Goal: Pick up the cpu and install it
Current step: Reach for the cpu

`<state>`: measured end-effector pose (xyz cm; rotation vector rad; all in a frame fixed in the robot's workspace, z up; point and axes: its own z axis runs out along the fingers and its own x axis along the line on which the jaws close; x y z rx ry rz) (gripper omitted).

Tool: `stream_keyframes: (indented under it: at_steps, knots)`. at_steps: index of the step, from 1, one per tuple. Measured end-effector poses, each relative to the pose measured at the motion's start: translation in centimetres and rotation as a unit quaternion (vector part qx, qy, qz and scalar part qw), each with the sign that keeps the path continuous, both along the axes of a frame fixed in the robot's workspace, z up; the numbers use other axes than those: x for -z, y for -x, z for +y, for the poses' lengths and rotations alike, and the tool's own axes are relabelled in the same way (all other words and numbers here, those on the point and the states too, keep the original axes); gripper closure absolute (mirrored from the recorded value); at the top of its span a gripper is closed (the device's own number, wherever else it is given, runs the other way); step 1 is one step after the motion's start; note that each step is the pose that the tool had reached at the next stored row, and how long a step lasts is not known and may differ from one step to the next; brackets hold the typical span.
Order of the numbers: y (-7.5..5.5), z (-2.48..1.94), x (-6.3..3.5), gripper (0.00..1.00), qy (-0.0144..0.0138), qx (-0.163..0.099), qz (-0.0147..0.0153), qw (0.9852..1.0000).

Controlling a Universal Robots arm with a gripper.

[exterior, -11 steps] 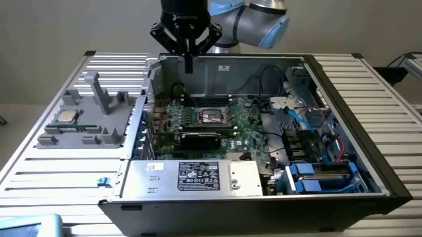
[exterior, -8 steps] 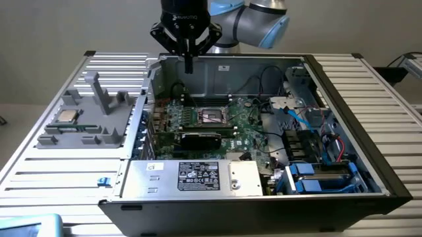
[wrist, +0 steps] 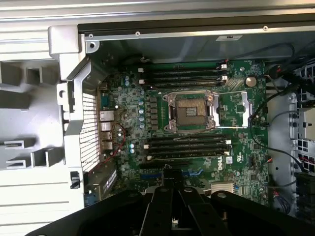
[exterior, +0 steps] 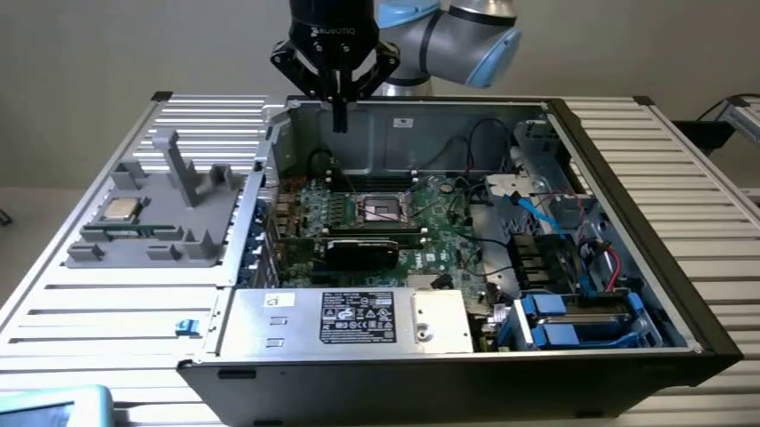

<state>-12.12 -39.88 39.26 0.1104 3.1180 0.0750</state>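
Gripper (exterior: 340, 123) hangs over the computer case (exterior: 665, 294) in the exterior view, fingers pressed together, empty; the cpu (exterior: 121, 210) lies on the grey tray (exterior: 196, 227) at that view's left. In the wrist view the socket (wrist: 192, 112) sits bare, and a tilted chip would likely bend its pins.

text | end effector (exterior: 340, 117): ROBOTIQ | motherboard (wrist: 241, 142): DELL

Robotics lab bench, looks like a PC assembly test rig

An opened-up desktop case (exterior: 475, 390) sits on a slatted aluminium table (exterior: 677, 160) with its motherboard (wrist: 241, 162) bare right below the jaws. There's a grey moulded parts fixture (exterior: 196, 227) off to the side of them, an industrial robot arm (exterior: 475, 40) just above them, and a plain blank wall (exterior: 119, 44) behind.
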Motion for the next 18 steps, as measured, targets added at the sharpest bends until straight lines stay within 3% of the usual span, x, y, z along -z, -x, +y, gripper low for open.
stream_keyframes:
  at_steps: [5,18]
  knots:
    - [0.4,-0.01,-0.01,0.89,0.0000,0.000,-0.0006,1.0000]
    - [5.7,0.00,0.00,0.89,0.0000,0.000,-0.0150,0.9999]
